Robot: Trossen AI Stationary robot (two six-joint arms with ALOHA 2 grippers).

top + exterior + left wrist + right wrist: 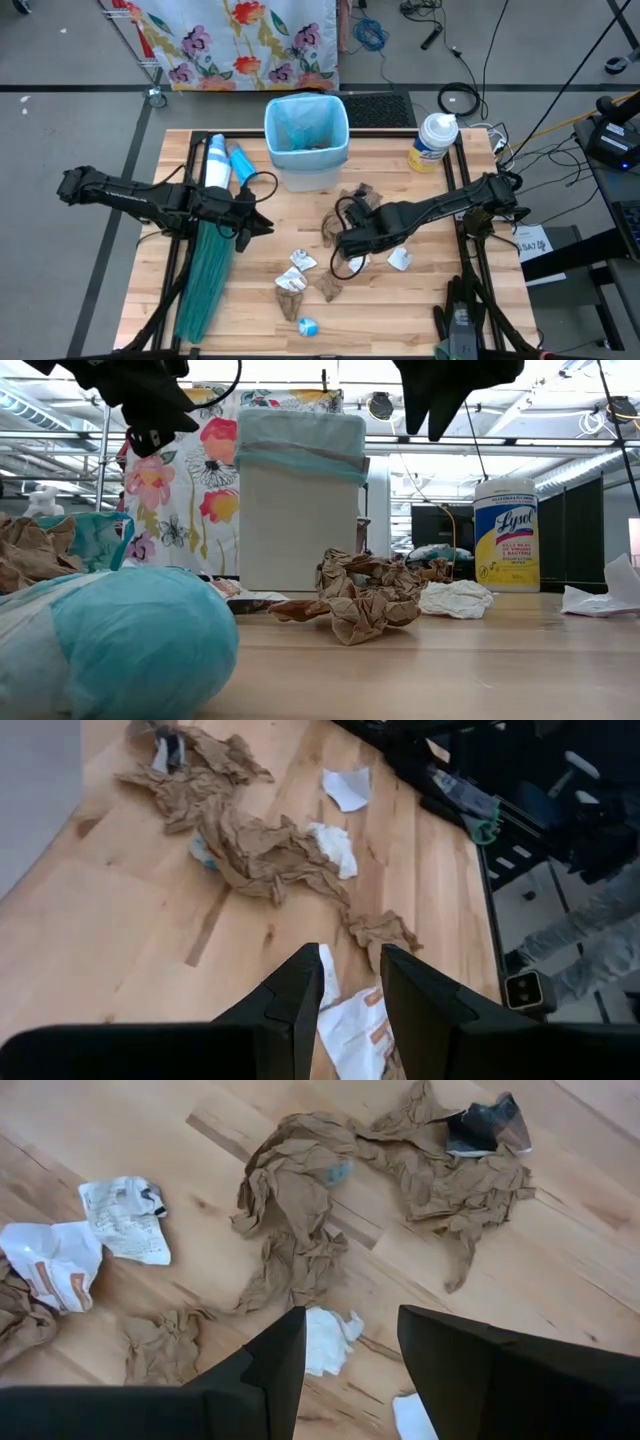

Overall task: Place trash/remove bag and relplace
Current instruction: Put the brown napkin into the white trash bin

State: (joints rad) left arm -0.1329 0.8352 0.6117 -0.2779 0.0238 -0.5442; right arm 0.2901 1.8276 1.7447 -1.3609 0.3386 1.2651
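The bin (305, 140) stands at the table's far middle, lined with the pale-blue bag (300, 122). Trash lies scattered on the wood before it: long brown paper towels (300, 1220) (355, 205) (250, 850), white wads (303, 262) (325, 1340) and a blue wrapper (308, 326) (130, 645). The darker teal-green bag (205, 285) lies stretched along the table's left side. My left gripper (262, 225) (350, 985) hovers open, right of that bag's far end. My right gripper (338, 245) (350, 1345) hovers open just near of the brown towels. Both are raised off the table in the low view.
A Lysol wipes tub (432, 142) (505, 535) stands right of the bin. A white spray bottle (217, 162) and a blue item (243, 165) lie left of it. A flowered cloth (240, 35) hangs beyond the far edge. Cables run off the table's right side.
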